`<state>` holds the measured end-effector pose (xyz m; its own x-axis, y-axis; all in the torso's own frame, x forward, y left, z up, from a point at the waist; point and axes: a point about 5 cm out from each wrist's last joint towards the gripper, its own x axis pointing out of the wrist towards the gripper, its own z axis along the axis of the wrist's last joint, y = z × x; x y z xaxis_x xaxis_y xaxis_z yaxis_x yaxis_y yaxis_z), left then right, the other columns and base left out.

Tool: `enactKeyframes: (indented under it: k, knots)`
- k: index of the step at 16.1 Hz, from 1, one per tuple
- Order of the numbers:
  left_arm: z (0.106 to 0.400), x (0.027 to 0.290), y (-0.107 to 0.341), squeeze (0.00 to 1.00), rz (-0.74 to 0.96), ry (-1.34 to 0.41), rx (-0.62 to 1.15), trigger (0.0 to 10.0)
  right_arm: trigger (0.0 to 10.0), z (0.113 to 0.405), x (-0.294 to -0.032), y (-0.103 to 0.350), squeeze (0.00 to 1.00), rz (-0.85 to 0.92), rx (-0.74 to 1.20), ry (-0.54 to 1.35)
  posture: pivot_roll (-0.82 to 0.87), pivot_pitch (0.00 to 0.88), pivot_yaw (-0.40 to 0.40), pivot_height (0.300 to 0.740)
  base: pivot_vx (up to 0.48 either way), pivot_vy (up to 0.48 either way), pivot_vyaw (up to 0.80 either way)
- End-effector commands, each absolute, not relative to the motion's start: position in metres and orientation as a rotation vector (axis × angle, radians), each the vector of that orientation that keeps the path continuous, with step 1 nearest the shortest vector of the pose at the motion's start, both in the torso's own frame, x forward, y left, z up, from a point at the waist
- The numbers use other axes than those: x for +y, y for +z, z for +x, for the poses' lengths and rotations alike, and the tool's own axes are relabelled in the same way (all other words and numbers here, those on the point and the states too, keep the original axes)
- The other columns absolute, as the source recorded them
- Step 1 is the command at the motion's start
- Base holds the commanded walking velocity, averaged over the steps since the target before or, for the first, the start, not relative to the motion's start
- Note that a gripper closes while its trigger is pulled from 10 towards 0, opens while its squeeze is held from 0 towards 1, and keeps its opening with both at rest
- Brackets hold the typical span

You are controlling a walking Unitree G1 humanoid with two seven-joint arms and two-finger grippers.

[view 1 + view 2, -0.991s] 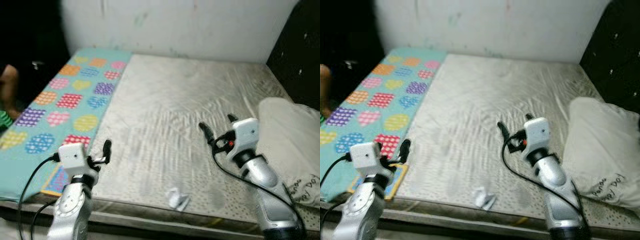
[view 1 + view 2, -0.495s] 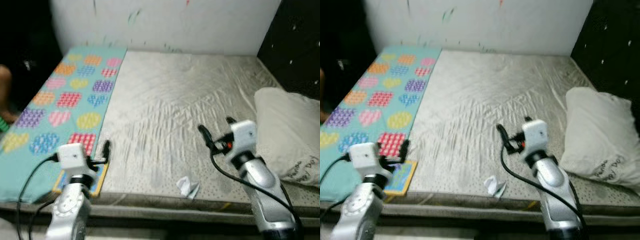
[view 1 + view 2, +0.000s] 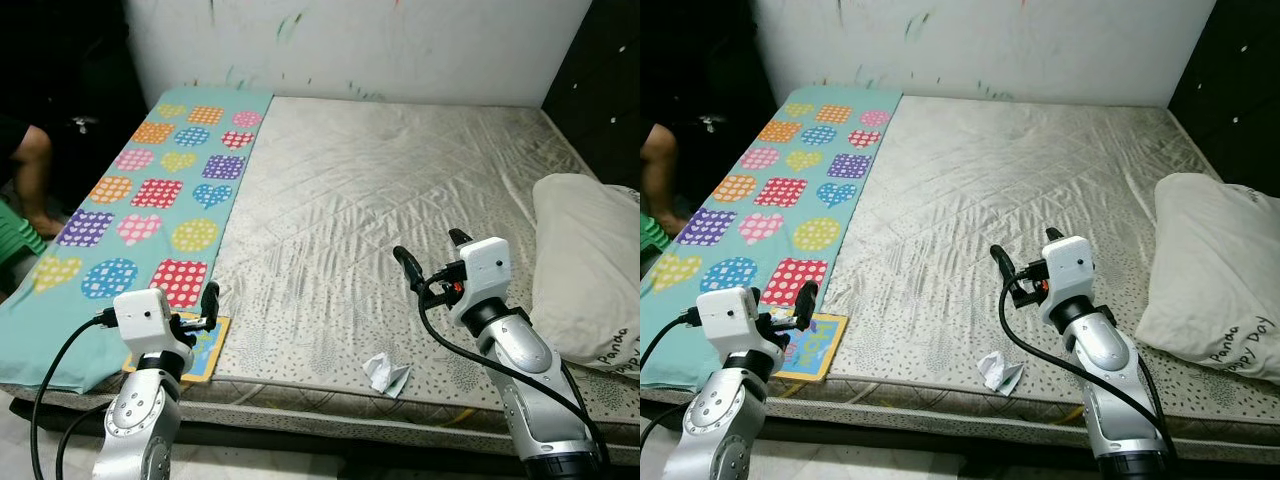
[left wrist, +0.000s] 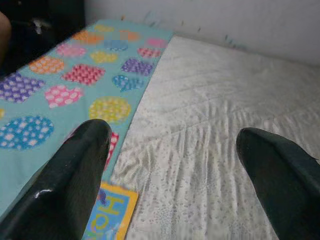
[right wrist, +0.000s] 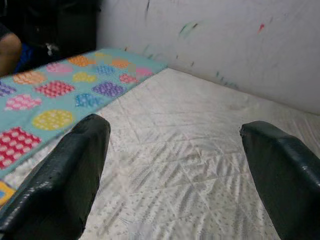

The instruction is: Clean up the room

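A crumpled white paper (image 3: 385, 372) lies on the grey mattress (image 3: 380, 190) near its front edge. A small colourful book (image 3: 200, 350) rests at the front edge of the teal blanket with hearts and squares (image 3: 150, 195). My left gripper (image 3: 205, 310) hovers open well above the book, nothing between its fingers (image 4: 75, 175). Over the mattress my right gripper (image 3: 432, 255) is open too, up and to the right of the paper, and its fingers (image 5: 60, 175) are spread wide.
A white pillow (image 3: 590, 270) lies on the right side of the bed. A person's arm (image 3: 30, 165) and a green item show at the far left beside the bed. A white wall (image 3: 350, 45) stands behind; a dark headboard (image 3: 605, 100) is at right.
The camera has shifted and the picture is sharper. Both grippers hold much the same open pose. The paper, book and pillow lie where they were.
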<state>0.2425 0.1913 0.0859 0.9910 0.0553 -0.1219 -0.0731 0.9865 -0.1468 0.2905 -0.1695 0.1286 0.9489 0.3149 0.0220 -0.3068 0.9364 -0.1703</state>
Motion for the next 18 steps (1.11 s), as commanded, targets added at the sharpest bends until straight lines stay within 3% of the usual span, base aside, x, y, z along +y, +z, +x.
enactKeyframes:
  k: [1,5,11,17,18]
  knots:
    - [0.239,0.195,0.077,0.00,-0.141,0.057,0.181,10.0,10.0,0.290,-0.172,0.121,0.00,-0.192,0.005,0.313,-0.19,0.010,-0.005,0.740,0.000,0.000,0.00]
    - [0.233,0.205,0.063,0.00,-0.108,0.070,0.282,10.0,10.0,0.285,-0.183,0.106,0.00,-0.249,0.102,0.284,-0.20,0.018,0.007,0.740,0.000,0.000,0.00]
    - [0.242,0.202,0.074,0.00,-0.064,0.032,0.251,10.0,10.0,0.258,-0.209,0.083,0.00,-0.284,0.297,0.319,-0.23,0.029,0.030,0.740,0.000,0.000,0.00]
    - [0.247,0.195,0.075,0.00,-0.067,-0.018,0.260,10.0,10.0,0.234,-0.202,0.075,0.00,-0.231,0.397,0.487,-0.25,0.032,0.051,0.740,0.000,0.000,0.00]
    - [0.251,0.195,0.074,0.00,-0.065,-0.022,0.262,10.0,10.0,0.233,-0.207,0.076,0.00,-0.243,0.384,0.439,-0.26,0.033,0.053,0.740,0.000,0.000,0.00]
